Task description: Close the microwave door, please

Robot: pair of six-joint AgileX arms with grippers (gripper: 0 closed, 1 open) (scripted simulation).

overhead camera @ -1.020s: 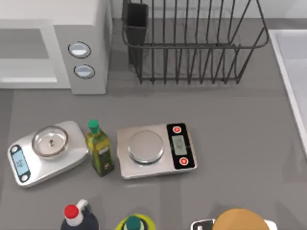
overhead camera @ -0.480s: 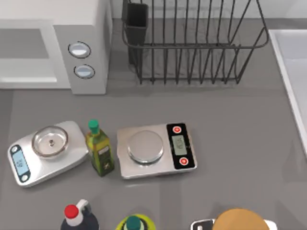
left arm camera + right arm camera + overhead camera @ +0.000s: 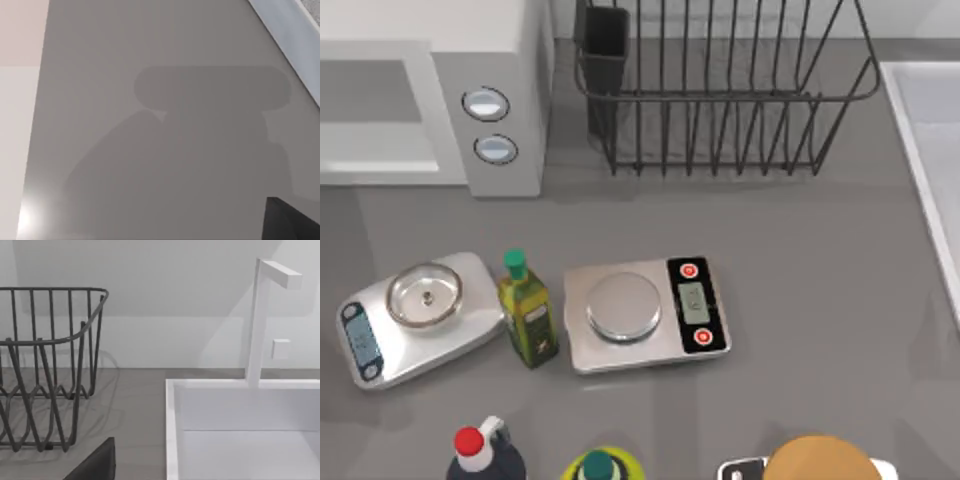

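Microwave door [image 3: 370, 105]: top-left of the table, on the white microwave [image 3: 490, 100], standing open.
Nearer arm: left, judging by side; I cannot tell either gripper's state.
Nearby: dish rack [image 3: 720, 90] right of it; two kitchen scales [image 3: 645, 312] and an oil bottle [image 3: 525, 315] in front.

The left gripper [image 3: 292, 220] appears in the left wrist view as a dark finger tip at the frame corner, above a bare grey surface. The right gripper [image 3: 95, 464] appears in the right wrist view as one dark finger tip. Neither tip touches anything visible.
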